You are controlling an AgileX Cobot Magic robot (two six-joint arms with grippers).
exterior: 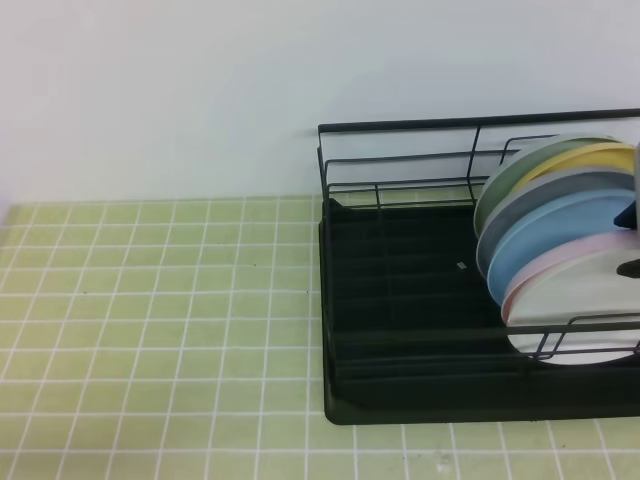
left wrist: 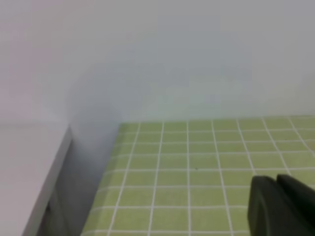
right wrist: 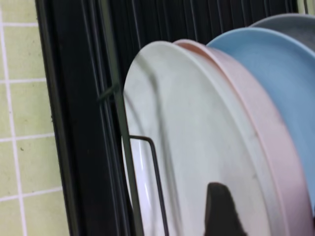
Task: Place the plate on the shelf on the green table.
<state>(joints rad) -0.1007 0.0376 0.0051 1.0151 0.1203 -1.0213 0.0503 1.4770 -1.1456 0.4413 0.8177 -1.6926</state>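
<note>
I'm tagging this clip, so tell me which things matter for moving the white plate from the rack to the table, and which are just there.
For the job:
white plate
black wire dish rack
green tiled table
right gripper

Just there:
pink plate
light blue plate
grey plate
yellow plate

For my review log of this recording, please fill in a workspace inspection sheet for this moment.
Surface: green table, tiled, bare to the left of the rack.
Job's things: white plate stands on edge in the black wire shelf, frontmost of the row, against the pink plate.
Clutter: light blue plate, grey plate, yellow plate and green plate stacked upright behind.
Grippers: left pincer shut, away from the rack over the tiles; right pincer open, one dark fingertip in front of the white plate.
Cables: nothing seen.
Surroundings: plain white wall; grey ledge beside the table edge.
</note>
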